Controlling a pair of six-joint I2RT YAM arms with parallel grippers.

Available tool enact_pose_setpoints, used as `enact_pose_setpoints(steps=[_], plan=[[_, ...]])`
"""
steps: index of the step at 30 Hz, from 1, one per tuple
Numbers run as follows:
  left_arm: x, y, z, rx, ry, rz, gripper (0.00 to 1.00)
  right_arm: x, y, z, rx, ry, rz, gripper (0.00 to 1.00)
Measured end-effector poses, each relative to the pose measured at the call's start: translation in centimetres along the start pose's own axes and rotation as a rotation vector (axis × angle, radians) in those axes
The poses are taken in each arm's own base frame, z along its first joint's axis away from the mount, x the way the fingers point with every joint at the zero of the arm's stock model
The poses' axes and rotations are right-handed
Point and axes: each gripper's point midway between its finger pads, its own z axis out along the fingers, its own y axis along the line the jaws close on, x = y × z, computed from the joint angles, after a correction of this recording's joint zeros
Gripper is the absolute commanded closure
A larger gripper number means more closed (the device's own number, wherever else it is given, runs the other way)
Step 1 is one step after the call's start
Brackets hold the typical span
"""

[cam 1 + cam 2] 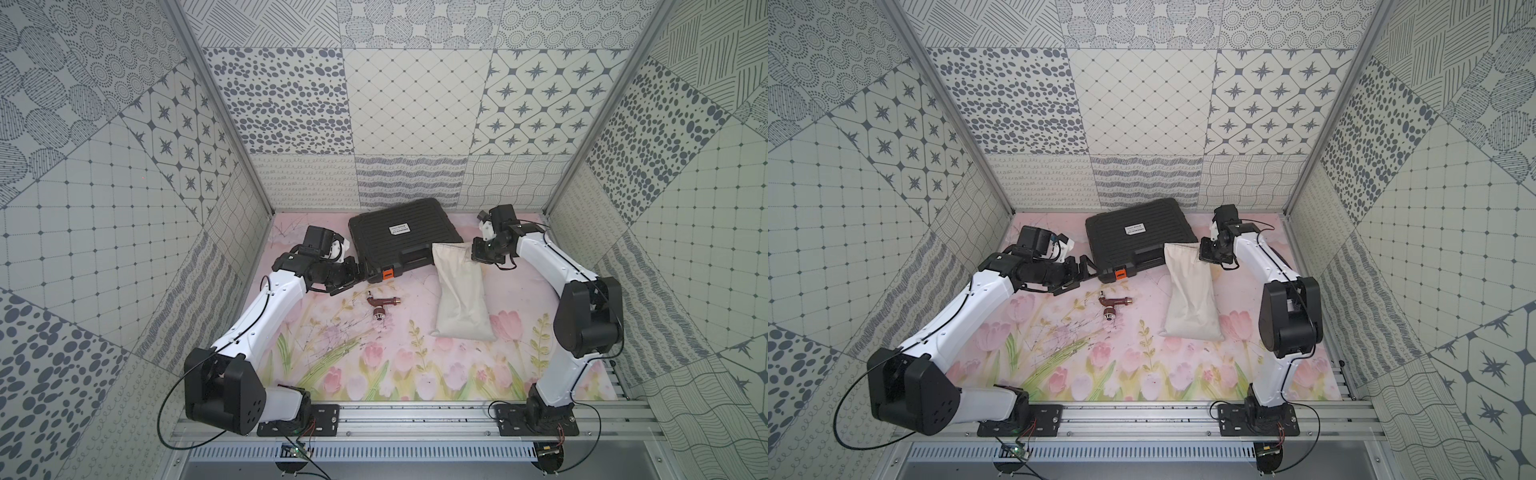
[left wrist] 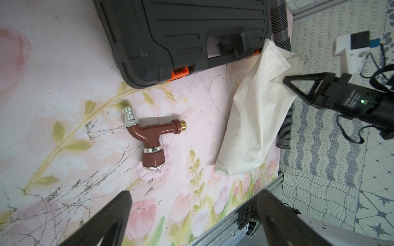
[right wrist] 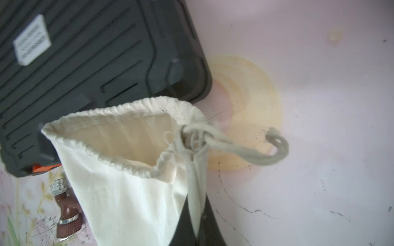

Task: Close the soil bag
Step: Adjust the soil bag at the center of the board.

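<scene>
Nearest me, on the floral mat (image 1: 374, 365), the soil bag (image 1: 459, 291) lies with its plump bottom toward the front rail and its neck pointing away at 12 o'clock. A brown plastic tap (image 1: 380, 307) sits well apart from it at 9 o'clock.

Beyond the tap, the left gripper (image 2: 195, 191) hangs over the mat with its fingers spread wide and nothing between them, just beside the orange latch of the black case (image 1: 399, 241).

Farther back, at the bag's 1 o'clock corner, the right gripper (image 3: 195, 213) is clenched on a fold of cloth just below the knot. The wrist view shows the mouth gaping and the cord (image 3: 245, 151) trailing free in a loop over the mat. The neck leans on the near corner of the case.

I take this as the anchoring step: one side pinned and no cinching begun. The next move seems to call for the free arm to come across, catch the cord loop and draw it away from the pinned cloth so the mouth gathers.
</scene>
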Motion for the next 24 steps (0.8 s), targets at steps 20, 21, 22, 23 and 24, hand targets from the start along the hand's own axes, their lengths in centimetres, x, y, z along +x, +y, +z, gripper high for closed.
enact_pose_setpoints(steps=[20,21,22,23,24], plan=[[1.2,-0.6,-1.6,0.041,-0.039,-0.018,0.03,1.5,10.8,-15.0,-0.114,-0.237,-0.084,1.00],[1.3,-0.7,-1.7,0.043,-0.042,-0.018,0.03,1.5,11.3,-15.6,-0.114,-0.248,-0.089,1.00],[1.4,-0.8,-1.9,0.046,-0.044,-0.017,0.03,1.4,11.9,-16.1,-0.115,-0.259,-0.091,1.00],[1.5,-0.8,-2.0,0.048,-0.046,-0.016,0.03,1.3,12.2,-16.6,-0.115,-0.271,-0.092,1.00],[1.5,-0.8,-2.1,0.051,-0.048,-0.017,0.03,1.3,12.7,-17.1,-0.118,-0.282,-0.096,1.00]])
